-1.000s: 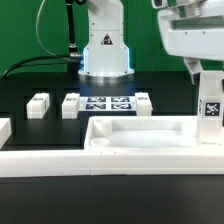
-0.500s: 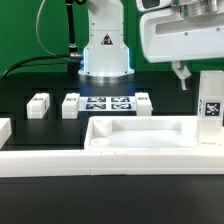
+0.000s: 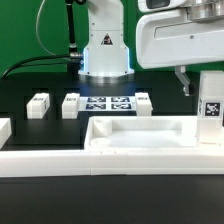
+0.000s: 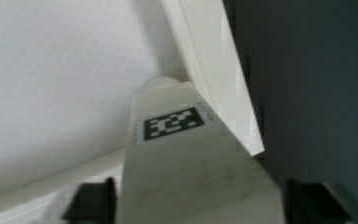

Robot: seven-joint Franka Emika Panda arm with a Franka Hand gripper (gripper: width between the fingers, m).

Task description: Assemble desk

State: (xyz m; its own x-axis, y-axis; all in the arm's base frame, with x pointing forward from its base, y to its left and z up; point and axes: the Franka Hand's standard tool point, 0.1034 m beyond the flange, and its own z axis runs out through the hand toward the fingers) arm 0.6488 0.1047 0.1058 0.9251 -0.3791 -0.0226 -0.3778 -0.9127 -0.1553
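Observation:
The white desk top (image 3: 140, 135), a tray with a raised rim, lies in the middle of the exterior view. One square leg (image 3: 211, 108) with a tag stands upright at its right end. My gripper (image 3: 204, 88) is open around the top of that leg, its fingers (image 3: 183, 82) apart from it. In the wrist view the leg (image 4: 185, 150) runs between the two fingers (image 4: 96, 200) with a small gap on each side, and the gripper (image 4: 202, 205) holds nothing. Three loose legs (image 3: 38, 105), (image 3: 72, 104), (image 3: 143, 101) lie behind the top.
The marker board (image 3: 108, 103) lies between the loose legs in front of the robot base (image 3: 106, 55). A long white border rail (image 3: 100, 165) runs along the front. A white block (image 3: 4, 130) sits at the exterior view's left edge.
The gripper has turned around the upright leg and its hand now fills the upper right of the exterior view. The leg stays standing in place.

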